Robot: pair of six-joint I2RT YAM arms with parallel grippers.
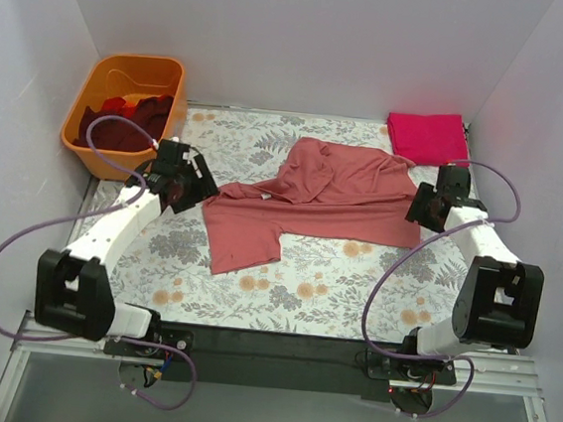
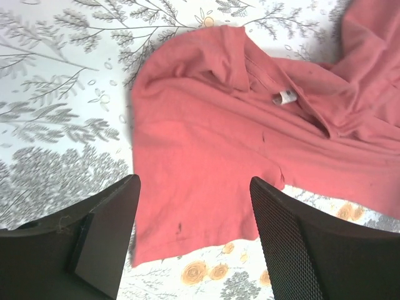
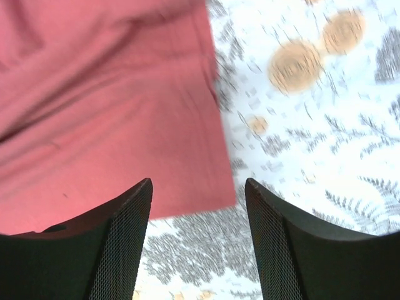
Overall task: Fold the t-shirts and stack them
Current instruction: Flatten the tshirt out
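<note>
A dusty salmon-pink t-shirt (image 1: 313, 199) lies crumpled and partly spread on the floral table cover (image 1: 284, 291). A folded magenta t-shirt (image 1: 426, 136) rests at the back right corner. Dark maroon and red t-shirts (image 1: 128, 122) fill the orange tub. My left gripper (image 1: 196, 188) hovers open at the salmon shirt's left edge; in the left wrist view the shirt (image 2: 237, 131) lies below the gripper (image 2: 195, 187), with nothing held. At the shirt's right edge my right gripper (image 1: 420, 206) is open too; in its wrist view a corner of the shirt (image 3: 112, 112) lies below the empty gripper (image 3: 199, 184).
The orange plastic tub (image 1: 92, 103) stands on the table's back left corner. White walls close in the left, back and right sides. Purple cables loop beside both arms.
</note>
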